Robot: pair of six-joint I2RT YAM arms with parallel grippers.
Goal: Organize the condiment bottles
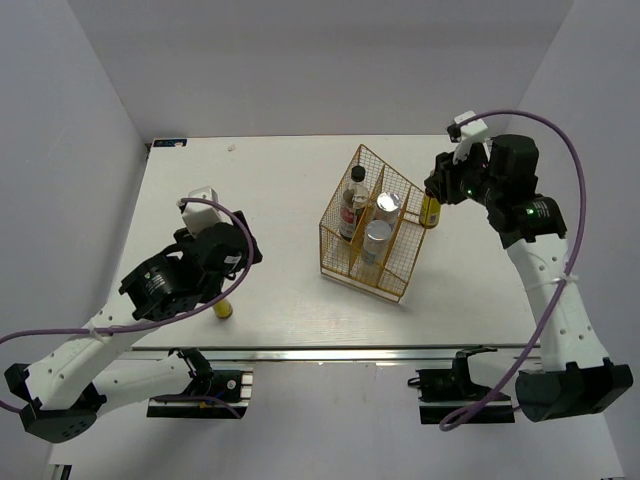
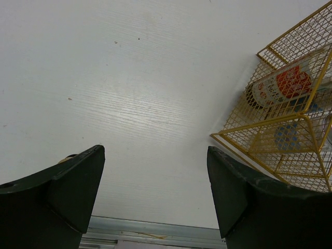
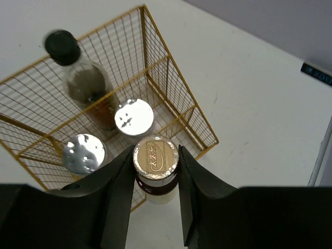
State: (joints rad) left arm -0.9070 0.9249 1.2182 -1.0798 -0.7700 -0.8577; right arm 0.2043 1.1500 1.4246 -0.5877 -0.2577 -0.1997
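Observation:
My right gripper point(image 1: 432, 200) is shut on the foil-topped cap of an amber-yellow bottle point(image 3: 155, 158), held upright at the right rim of the gold wire basket point(image 1: 345, 260). Inside the basket stand the taller clear bottle with a red label point(image 1: 354, 200) and two white cylinders with silver lids point(image 1: 388, 205) point(image 1: 377, 236). They also show in the right wrist view: the clear bottle point(image 3: 78, 72) and the lids point(image 3: 134, 116) point(image 3: 83, 153). The second amber-yellow bottle point(image 1: 222, 309) stands on the table by my left gripper point(image 1: 228, 288). That gripper point(image 2: 155, 187) is open and empty; the bottle's top point(image 2: 66, 157) peeks out behind its left finger.
The basket point(image 2: 270, 129) lies right of my left gripper, with the red label point(image 2: 291, 83) showing through the wire. The table's metal front edge point(image 2: 150, 231) runs just below the left fingers. White walls enclose the table on three sides.

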